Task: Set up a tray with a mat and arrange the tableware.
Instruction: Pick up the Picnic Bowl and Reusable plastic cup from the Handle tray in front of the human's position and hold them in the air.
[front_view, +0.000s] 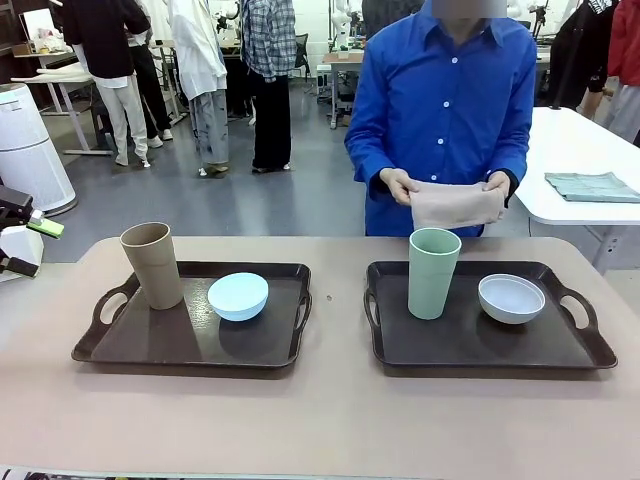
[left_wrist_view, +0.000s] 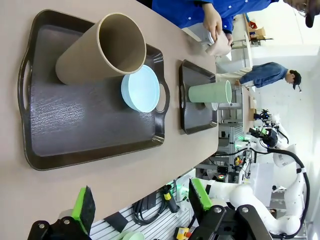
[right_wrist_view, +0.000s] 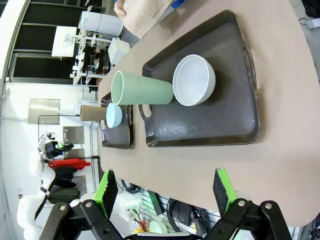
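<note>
Two dark brown trays lie side by side on the tan table. The left tray (front_view: 150, 340) holds a tan tumbler (front_view: 150, 265) and a light blue bowl (front_view: 238, 296). On the right tray (front_view: 470, 345) stand a pale green tumbler (front_view: 433, 272) and a white bowl (front_view: 511, 298). Across the table a person in a blue shirt holds a folded beige mat (front_view: 457, 205) in both hands, above the table's far edge. My left gripper (left_wrist_view: 142, 200) is open and empty, back from the left tray. My right gripper (right_wrist_view: 165, 187) is open too, short of the right tray.
A white side table (front_view: 580, 150) at the far right carries a folded grey-green cloth (front_view: 592, 186). A white cylindrical appliance (front_view: 30, 150) stands on the floor at the far left. Bare tabletop runs along the near edge in front of both trays.
</note>
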